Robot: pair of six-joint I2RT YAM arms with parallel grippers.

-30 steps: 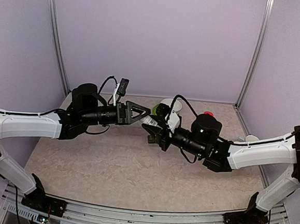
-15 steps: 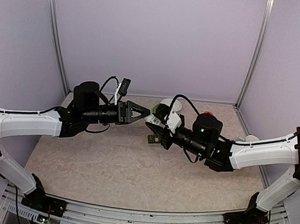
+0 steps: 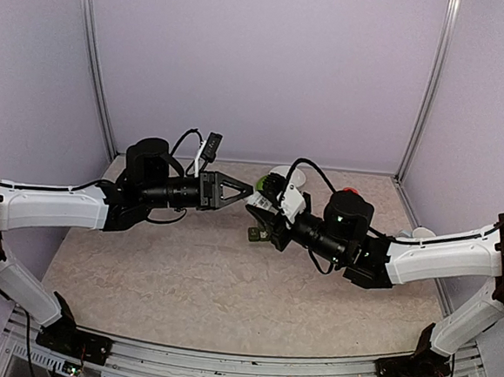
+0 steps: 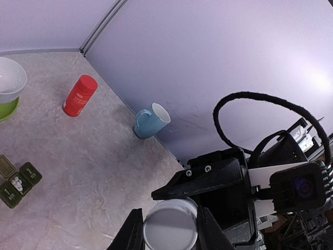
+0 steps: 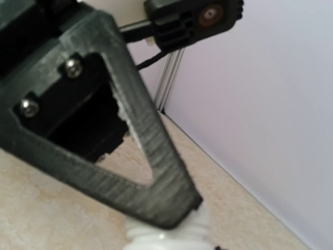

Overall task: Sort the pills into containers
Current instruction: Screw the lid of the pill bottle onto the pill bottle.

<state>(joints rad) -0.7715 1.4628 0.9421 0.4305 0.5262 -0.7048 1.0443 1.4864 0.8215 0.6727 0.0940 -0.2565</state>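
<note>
Containers [image 4: 29,173], pills [image 4: 17,182] inside: left-wrist and top external views

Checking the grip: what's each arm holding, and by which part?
Left fingers pinch the round white cap of the small white plastic bottle; right fingers apparently hold its body.

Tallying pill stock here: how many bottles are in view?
2. A red bottle stands on the table; a white bottle is held in the left gripper. Others may be hidden.
</note>
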